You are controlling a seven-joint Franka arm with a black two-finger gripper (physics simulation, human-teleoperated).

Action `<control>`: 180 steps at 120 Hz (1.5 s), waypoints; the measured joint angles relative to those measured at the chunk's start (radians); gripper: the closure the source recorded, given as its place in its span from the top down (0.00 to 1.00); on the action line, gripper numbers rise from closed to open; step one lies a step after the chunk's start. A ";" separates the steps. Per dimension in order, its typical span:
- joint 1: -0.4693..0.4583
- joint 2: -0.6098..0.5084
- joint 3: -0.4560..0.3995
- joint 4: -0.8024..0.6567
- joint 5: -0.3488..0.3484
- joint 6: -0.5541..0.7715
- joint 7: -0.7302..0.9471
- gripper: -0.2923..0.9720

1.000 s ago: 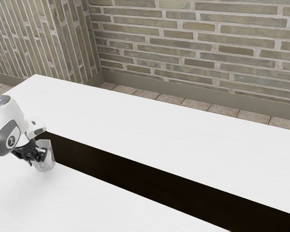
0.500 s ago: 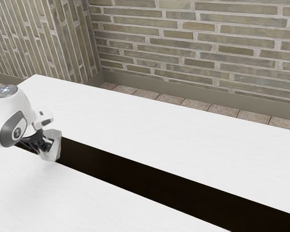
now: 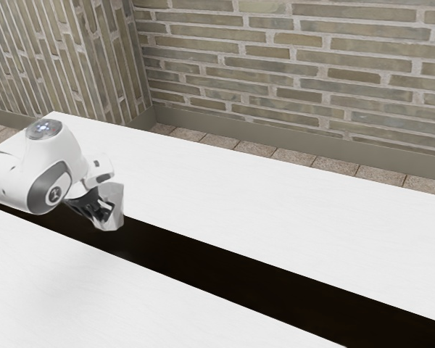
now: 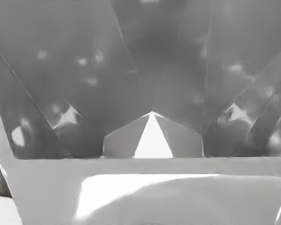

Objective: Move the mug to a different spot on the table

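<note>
While the claw [image 3: 100,211] hung at the end of the white arm [image 3: 36,174], its black fingers were closed on the mug [image 3: 114,204] from two sides and held it clear of the table [image 3: 275,196]. The mug sat at the exterior view's left, seen against the line where the far white slab met the dark gap [image 3: 239,279]. Its long axis ran roughly up and down, leaning a little toward the exterior view's right; which end was the mouth I could not tell. It looked pale grey and glossy, and in the wrist view the mug [image 4: 150,93] showed flat angular facets with bright glints. The table was smooth, matt white, with straight edges. Wide bare surface stretched toward the exterior view's right on both slabs, the near slab [image 3: 94,297] included. A brick wall [image 3: 312,65] stood behind.
</note>
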 joint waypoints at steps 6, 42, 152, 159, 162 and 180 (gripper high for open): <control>0.002 0.002 -0.015 0.002 0.000 0.000 -0.007 0.16; -0.002 0.042 -0.059 0.011 -0.002 0.013 -0.043 0.15; -0.057 0.226 -0.045 0.065 0.250 0.374 -0.022 0.15; -0.061 0.243 -0.044 0.065 0.251 0.397 -0.018 0.15; -0.062 0.248 -0.042 0.064 0.251 0.404 -0.016 0.15; -0.156 0.312 0.072 0.065 0.250 0.452 -0.005 0.15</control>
